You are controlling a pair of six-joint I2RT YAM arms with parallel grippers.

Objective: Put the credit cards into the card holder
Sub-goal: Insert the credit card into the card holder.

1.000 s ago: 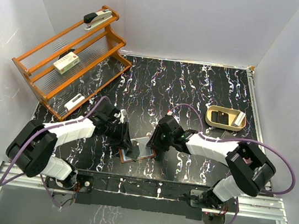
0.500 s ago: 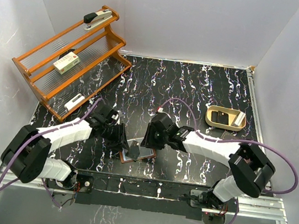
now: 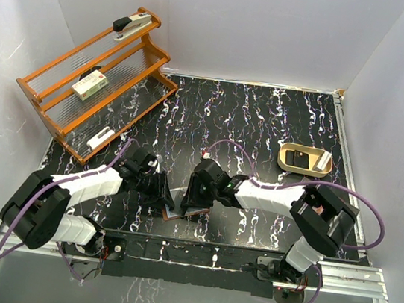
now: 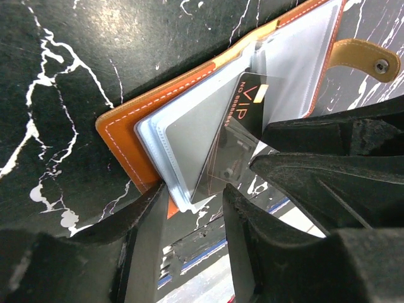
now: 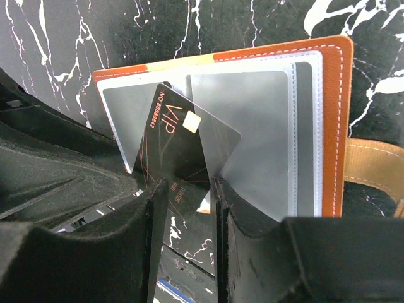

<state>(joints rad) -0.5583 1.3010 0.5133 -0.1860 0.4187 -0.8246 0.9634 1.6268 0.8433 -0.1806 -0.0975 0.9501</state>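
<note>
Black VIP card (image 5: 183, 142), near the right tool's open fingers, was brought over the card holder (image 5: 331, 126) near the tabletop's near edge; left tool (image 4: 192, 202) was open at the holder's corner.

1. A laboratory test cell is indicated by plain white walls (image 3: 265, 25) enclosing a black marbled table (image 3: 266, 123).
2. Two robot arms are bolted to an aluminium rail (image 3: 364, 284).
3. An orange rack (image 3: 95, 84) is placed as a prop.

VIP card (image 4: 243, 136) over open card holder (image 4: 126, 136).
</note>
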